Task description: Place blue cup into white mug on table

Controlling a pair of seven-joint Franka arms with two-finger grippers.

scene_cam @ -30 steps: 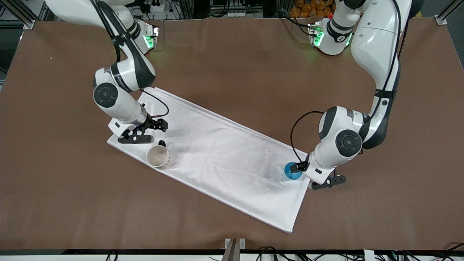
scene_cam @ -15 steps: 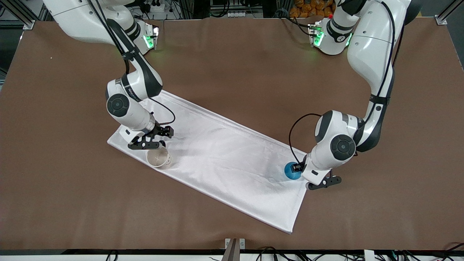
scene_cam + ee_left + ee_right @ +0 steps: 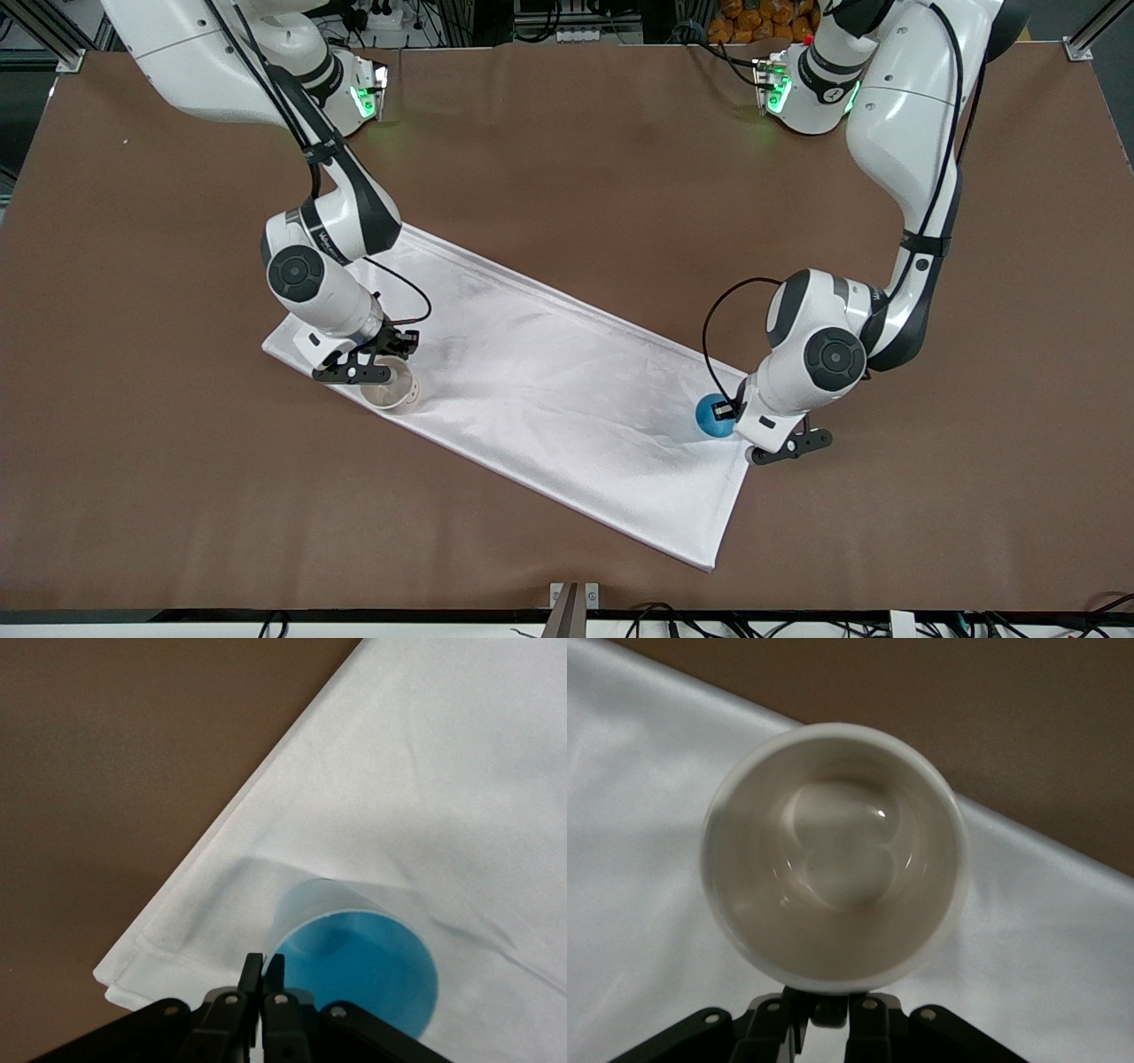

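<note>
Right now I see both arms down at the white cloth (image 3: 532, 381) that lies slantwise across the brown worktop (image 3: 567, 159).

My left gripper (image 3: 728, 415) sits at the cloth's end toward the left arm's side, low over the blue cup (image 3: 711, 416). In the left wrist view its fingers (image 3: 263, 970) have come together on the cup's rim, pinching the thin wall between them, so I read that as a closed grip on the blue cup (image 3: 354, 957). The cup stands upright on the cloth with its open mouth up, close to the cloth's corner and hem, with bare worktop just beside that edge.

My right gripper (image 3: 383, 357) is at the cloth's other end, toward the right arm's side, right at the white mug (image 3: 388, 388). From the right wrist view I look straight down into the mug (image 3: 833, 859): pale interior, nothing in it, standing upright on the cloth near the cloth's edge. The fingers (image 3: 864, 1014) are drawn in tight against a small dark part at the mug's rim, which looks like the handle, so I take it as clamped on the mug there.

The mug and the cup are well apart, at the two ends of the cloth, the cup somewhat nearer to the front camera than the mug.
</note>
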